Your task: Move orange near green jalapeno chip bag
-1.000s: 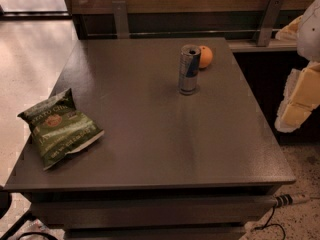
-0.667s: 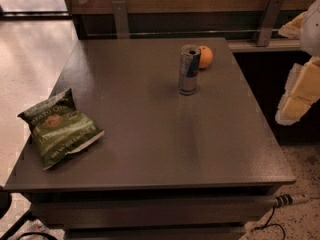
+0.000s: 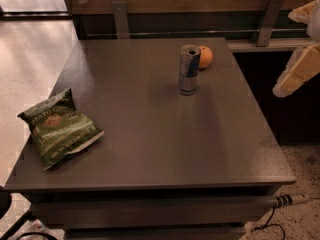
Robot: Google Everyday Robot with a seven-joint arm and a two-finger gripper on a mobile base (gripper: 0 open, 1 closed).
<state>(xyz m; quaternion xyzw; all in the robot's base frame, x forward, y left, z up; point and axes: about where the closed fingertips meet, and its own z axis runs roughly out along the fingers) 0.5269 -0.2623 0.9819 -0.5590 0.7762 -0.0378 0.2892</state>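
Note:
The orange (image 3: 205,56) sits on the dark table (image 3: 165,144) near its far right part, touching or almost touching the back right side of a tall silver-blue can (image 3: 188,70). The green jalapeno chip bag (image 3: 59,128) lies flat near the table's left front edge, far from the orange. My gripper (image 3: 299,70) shows as cream-coloured parts at the right edge of the view, beyond the table's right side and level with the orange, holding nothing that I can see.
A wooden wall with a rail and two metal brackets (image 3: 120,18) runs behind the table. A pale floor (image 3: 25,54) lies to the left. A cable (image 3: 280,204) hangs at the table's front right corner.
My gripper at the right edge has moved toward the back. The orange, the can and the chip bag have not moved.

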